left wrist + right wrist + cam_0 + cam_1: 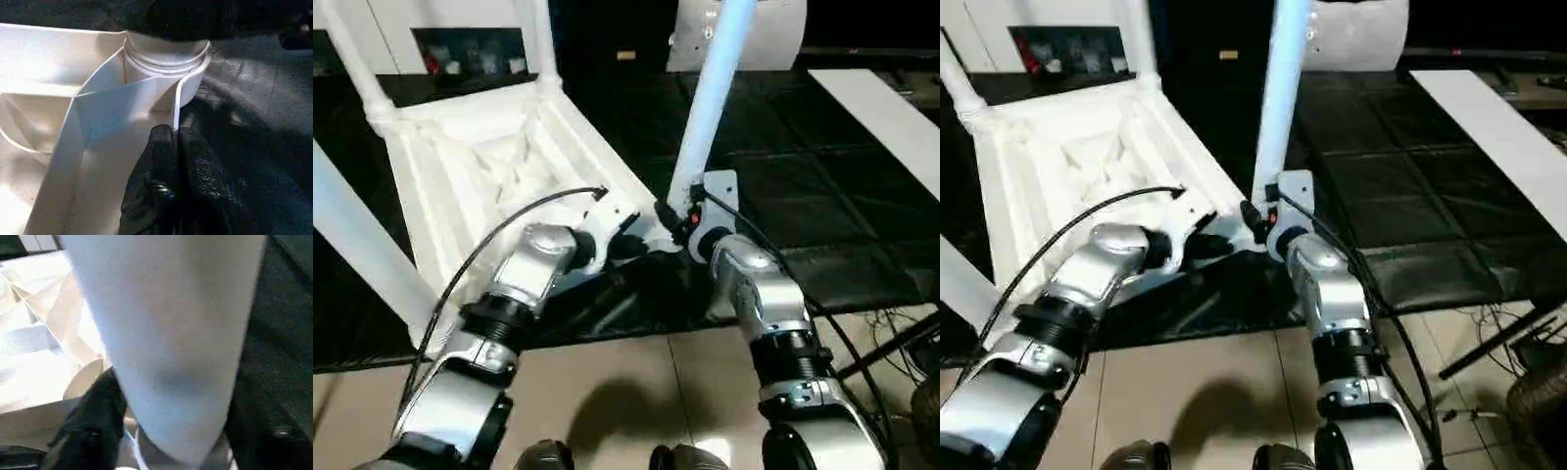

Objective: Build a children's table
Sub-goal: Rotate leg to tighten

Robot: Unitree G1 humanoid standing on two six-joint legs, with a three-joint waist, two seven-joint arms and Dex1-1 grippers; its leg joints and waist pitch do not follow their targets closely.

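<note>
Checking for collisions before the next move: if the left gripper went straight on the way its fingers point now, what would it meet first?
The left gripper already pinches the table top's rim wall. Straight ahead comes the round corner socket, with the leg's base seated in it, probably very close.

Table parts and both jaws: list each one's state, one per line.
Table top: upside down on the black mat, ribbed underside up.
Near-right leg: standing in its corner socket, held near its base.
Other legs: three standing in their sockets.
Left gripper: jaws pinched on the top's rim beside the socket.
Right gripper: jaws around the near-right leg's base.
</note>
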